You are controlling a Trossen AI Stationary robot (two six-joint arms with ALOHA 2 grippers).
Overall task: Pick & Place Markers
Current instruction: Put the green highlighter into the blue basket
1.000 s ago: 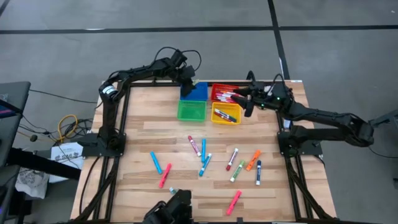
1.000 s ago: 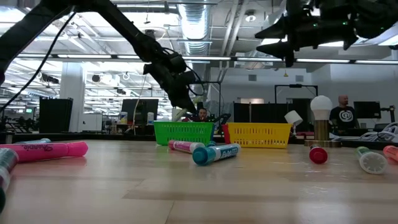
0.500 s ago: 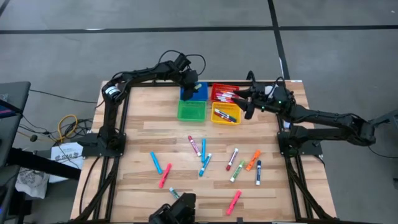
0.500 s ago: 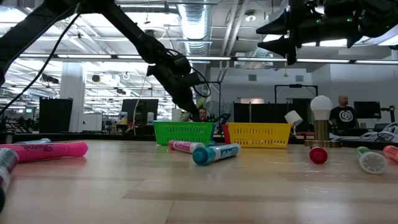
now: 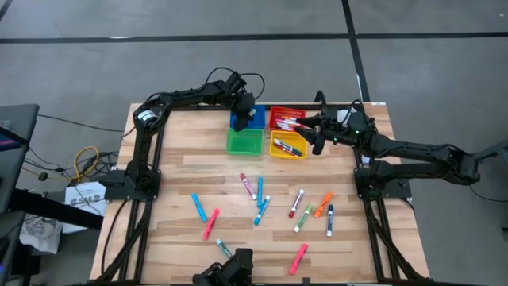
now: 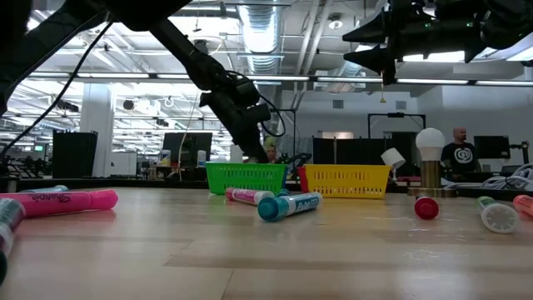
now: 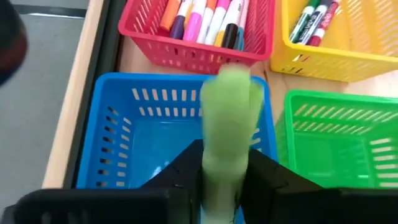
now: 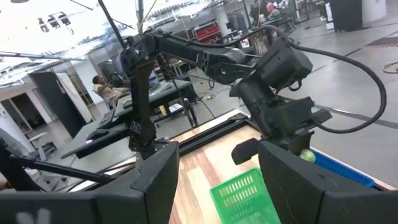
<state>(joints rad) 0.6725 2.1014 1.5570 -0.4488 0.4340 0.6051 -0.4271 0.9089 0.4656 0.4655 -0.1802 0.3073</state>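
On the table [image 5: 182, 171] lie eleven loose markers [image 5: 259, 187] and four bins [image 5: 244, 141].

I count four bins [image 5: 244, 141] on my desk [image 5: 175, 179], eleven loose markers [image 5: 248, 186] lying on the wood, and two arms [image 5: 182, 99], each with one claw.

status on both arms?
Left end effector over blue bin, green marker between fingers. Right end effector open above yellow bin. Nothing blocking.
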